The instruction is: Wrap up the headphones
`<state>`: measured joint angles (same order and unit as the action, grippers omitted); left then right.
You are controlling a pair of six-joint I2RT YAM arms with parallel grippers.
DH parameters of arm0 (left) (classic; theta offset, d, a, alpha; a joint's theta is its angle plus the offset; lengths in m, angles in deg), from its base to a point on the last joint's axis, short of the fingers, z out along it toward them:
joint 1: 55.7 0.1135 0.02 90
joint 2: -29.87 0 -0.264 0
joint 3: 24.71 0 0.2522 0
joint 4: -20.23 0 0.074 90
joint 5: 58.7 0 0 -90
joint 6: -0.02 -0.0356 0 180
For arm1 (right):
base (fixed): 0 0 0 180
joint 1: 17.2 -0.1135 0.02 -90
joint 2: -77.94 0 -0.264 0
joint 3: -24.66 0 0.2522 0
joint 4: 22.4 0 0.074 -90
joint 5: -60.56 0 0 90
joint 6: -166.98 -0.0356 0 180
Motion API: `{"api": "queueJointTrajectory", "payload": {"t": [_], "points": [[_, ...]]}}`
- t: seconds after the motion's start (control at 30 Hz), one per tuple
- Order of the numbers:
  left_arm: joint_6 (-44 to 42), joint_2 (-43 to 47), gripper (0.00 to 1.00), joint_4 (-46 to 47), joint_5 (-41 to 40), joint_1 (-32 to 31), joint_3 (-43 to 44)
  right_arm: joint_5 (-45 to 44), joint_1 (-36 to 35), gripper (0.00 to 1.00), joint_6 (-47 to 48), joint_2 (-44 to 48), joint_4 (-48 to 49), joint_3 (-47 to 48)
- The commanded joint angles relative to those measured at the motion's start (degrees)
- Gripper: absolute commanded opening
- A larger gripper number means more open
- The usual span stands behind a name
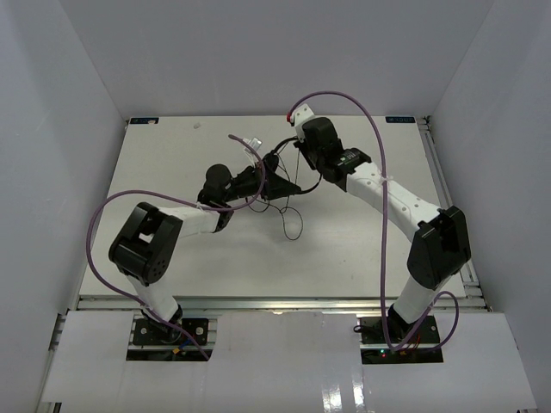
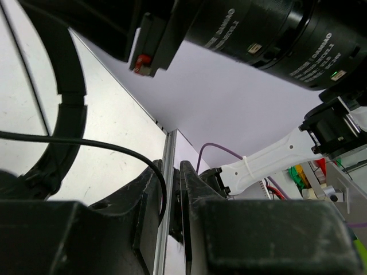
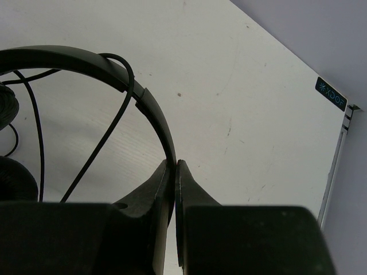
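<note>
From above, the headphones [image 1: 280, 182] sat over the middle of the table [image 1: 172, 155], right between my two grippers. My left gripper [image 1: 258, 179] reached them from the left and my right gripper [image 1: 301, 159] from the far right, both at the black bundle. The cord [image 1: 293, 219] hung loose in a thin loop on the side nearer my bases.

Through my left wrist camera, the left gripper [image 2: 172, 192] stood only narrowly parted. The cord [image 2: 86, 144] ran in from the left, curved over my left finger and dropped into the gap, lying against that finger's inner face. The gap looked wider than the cord, so I could not see a pinch on it. The headband [image 2: 71, 103] arched just to the left of my fingers, and my right arm's wrist [image 2: 258, 28] hung close overhead.

Through my right wrist camera, the right gripper [image 3: 174, 172] was closed on the headband [image 3: 69, 57], whose arc ended right between my fingertips [image 3: 152, 189]. The rest of the band swept up and away to the left, with strands of cord [image 3: 35, 132] hanging under it and the earcups [image 3: 11, 177] dark at the left edge. A blue label [image 3: 331, 94] marked the table's far corner
</note>
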<state>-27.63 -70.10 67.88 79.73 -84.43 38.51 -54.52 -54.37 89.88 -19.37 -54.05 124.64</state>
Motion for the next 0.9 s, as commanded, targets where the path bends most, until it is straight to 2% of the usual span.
{"api": "queueJointTrajectory", "payload": {"t": [0.0,0.13,0.5,0.87], "points": [[-1.2,0.1,0.3,-2.3,-1.6,-1.7,2.7,1.4,0.3,0.08,-3.2,-0.1,2.8,3.6],[-2.5,0.2,0.32,-3.5,-1.5,-3.1,1.6,3.2,1.8,0.08,-4.2,0.0,2.7,4.6],[-4.8,-1.0,0.37,3.7,-2.8,-7.9,-6.2,11.6,8.0,0.08,-8.9,0.3,-2.1,10.6],[-10.9,-4.4,0.38,7.2,-4.0,-13.3,-9.8,24.5,16.2,0.08,-20.3,-0.4,-6.1,15.2]]}}
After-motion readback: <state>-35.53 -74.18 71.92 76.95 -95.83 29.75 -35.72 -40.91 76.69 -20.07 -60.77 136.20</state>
